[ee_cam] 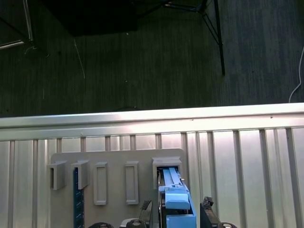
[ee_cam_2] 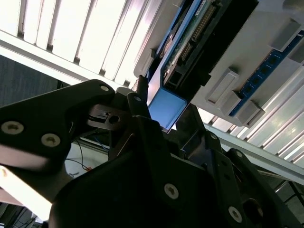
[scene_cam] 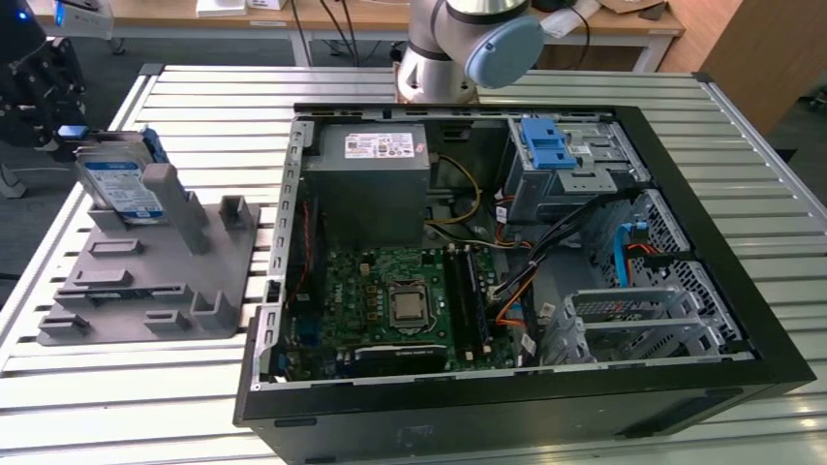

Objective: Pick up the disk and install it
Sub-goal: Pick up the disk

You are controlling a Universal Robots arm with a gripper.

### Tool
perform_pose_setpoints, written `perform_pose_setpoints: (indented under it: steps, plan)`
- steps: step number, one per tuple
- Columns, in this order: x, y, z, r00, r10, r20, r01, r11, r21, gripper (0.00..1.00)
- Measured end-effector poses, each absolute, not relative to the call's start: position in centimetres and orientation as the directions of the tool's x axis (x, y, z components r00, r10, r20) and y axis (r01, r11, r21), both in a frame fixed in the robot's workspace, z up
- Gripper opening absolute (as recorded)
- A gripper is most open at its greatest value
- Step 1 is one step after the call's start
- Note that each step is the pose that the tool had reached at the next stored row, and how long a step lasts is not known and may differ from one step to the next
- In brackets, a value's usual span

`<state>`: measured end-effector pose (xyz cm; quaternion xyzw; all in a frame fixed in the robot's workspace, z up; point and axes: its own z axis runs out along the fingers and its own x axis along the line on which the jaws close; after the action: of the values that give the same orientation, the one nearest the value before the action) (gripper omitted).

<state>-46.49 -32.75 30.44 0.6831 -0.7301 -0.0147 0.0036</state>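
The disk (scene_cam: 119,184) stands on edge in a slot of the grey holder (scene_cam: 142,281) at the exterior view's left, its white-and-blue label facing out. My gripper (scene_cam: 61,131) is a black assembly at the disk's upper far end. In the second wrist view the gripper (ee_cam_2: 166,110) straddles the blue rail end, and the disk's circuit-board side (ee_cam_2: 190,42) runs away from it. In the first wrist view the blue rail (ee_cam: 175,192) rises from the holder (ee_cam: 114,159) in the middle of the gripper (ee_cam: 175,209).
An open black computer case (scene_cam: 723,242) lies on the slatted metal table (scene_cam: 207,97) with its motherboard (scene_cam: 401,300), grey power supply (scene_cam: 368,184) and a drive bay with a blue latch (scene_cam: 549,150) exposed. The arm's base (scene_cam: 446,48) stands behind the case. Dark floor (ee_cam: 142,57) lies beyond the table's edge.
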Motion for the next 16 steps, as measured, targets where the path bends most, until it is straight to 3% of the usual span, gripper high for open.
perform_pose_setpoints:
  steps: [16]
  plan:
    - [-46.44, -32.75, 30.16, -0.066, -0.998, -0.015, -0.997, 0.066, 0.026, 0.51]
